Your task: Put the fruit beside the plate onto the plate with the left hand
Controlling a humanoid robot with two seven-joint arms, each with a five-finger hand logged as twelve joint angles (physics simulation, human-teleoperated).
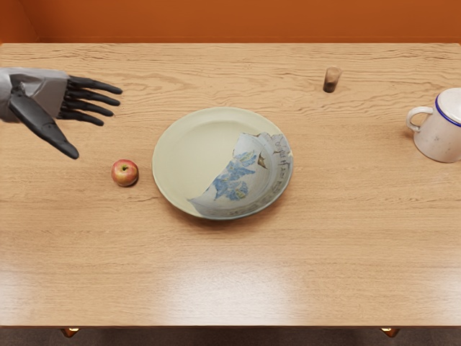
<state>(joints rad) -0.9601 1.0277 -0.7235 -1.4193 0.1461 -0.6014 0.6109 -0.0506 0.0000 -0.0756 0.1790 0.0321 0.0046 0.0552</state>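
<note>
- The table [230, 267] is light wood with a long grain running side to side, and it fills nearly the whole view. There is a soft sheen on the stretch in front of the plate.
- Behind the plate, past the table's far edge, stands a plain orange wall [245, 18].
- The plate [191, 148] lies flat at about the middle of the table. It is pale green, with a blue and white pattern across its right and near part.
- The apple [124, 172], red with a yellow patch, sits on the wood just left of the plate, close to its rim but not touching it.
- The left hand [54, 97] hovers left of the plate and farther back than the apple. Its dark fingers [94, 97] are spread apart and point toward the plate, the thumb hangs down toward the apple, and it holds nothing.
- Only a narrow strip of bare wood separates the apple from the plate's rim.
- A small brown cylinder [331, 79], perhaps a cork, stands behind and to the right of the plate, well apart from it.
- A white mug [441, 130] with a blue rim stands far right of the plate, cut off by the picture's edge.
- A broad band of bare wood runs from the plate to the table's near edge.
</note>
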